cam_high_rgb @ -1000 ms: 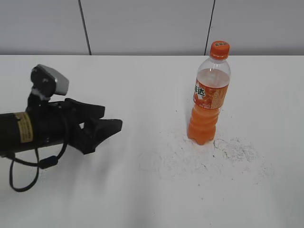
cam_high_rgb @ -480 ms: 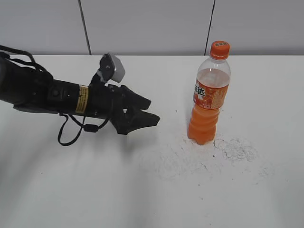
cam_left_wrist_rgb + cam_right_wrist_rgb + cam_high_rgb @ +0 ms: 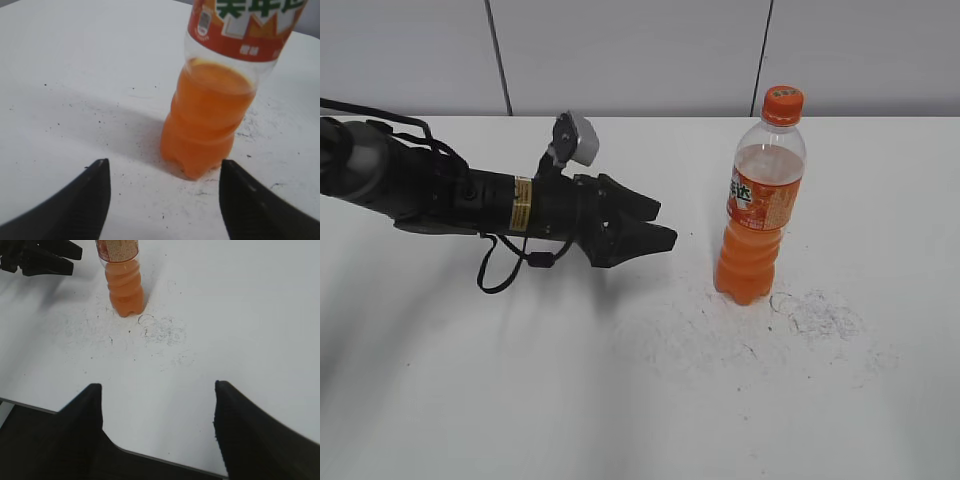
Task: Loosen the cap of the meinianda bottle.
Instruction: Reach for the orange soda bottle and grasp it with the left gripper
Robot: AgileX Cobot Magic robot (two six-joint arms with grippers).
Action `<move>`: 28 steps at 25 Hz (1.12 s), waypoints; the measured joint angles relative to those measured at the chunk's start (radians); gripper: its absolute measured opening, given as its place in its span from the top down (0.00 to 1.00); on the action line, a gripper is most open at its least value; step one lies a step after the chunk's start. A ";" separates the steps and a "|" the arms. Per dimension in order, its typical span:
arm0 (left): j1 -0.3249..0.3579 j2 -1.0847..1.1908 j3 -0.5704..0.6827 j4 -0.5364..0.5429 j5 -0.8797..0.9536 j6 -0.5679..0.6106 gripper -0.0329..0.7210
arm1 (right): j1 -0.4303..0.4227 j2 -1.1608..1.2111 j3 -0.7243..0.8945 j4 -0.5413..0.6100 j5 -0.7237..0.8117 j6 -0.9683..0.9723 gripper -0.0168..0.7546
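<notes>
Exterior view: my left gripper [image 3: 658, 226] hung empty, jaws spread, just short of the clear plastic orange-drink bottle [image 3: 759, 210] standing ahead, its ribbed orange screw cap [image 3: 783, 103] on; my right gripper [image 3: 157, 410] gaped empty, well back.

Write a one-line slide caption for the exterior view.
Left gripper, open, points at an upright orange soda bottle with its cap on, on a scuffed white table.

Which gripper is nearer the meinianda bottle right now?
Left. The left gripper is open just beside the meinianda bottle, level with its lower body. The right gripper is open, well back at the table edge.
</notes>
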 joint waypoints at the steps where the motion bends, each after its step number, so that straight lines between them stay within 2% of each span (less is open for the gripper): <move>1: 0.000 0.000 -0.001 -0.009 -0.001 -0.001 0.26 | 0.000 0.000 0.000 0.000 0.000 0.000 0.31; 4: -0.005 0.000 -0.001 -0.019 -0.003 -0.001 0.25 | 0.000 0.000 0.000 0.000 0.000 0.000 0.31; 7: -0.027 0.000 -0.001 -0.022 -0.003 -0.001 0.12 | 0.000 0.000 0.000 0.000 0.000 0.000 0.31; 10: -0.050 0.006 -0.005 -0.022 -0.008 0.000 0.06 | 0.000 0.000 0.000 0.000 0.000 0.000 0.31; 19: -0.080 0.151 -0.153 -0.004 -0.075 0.002 0.04 | -0.001 0.000 0.000 0.000 0.000 0.000 0.31; 28: -0.138 0.237 -0.261 0.012 -0.098 0.003 0.04 | -0.001 0.000 0.000 0.000 0.000 0.000 0.31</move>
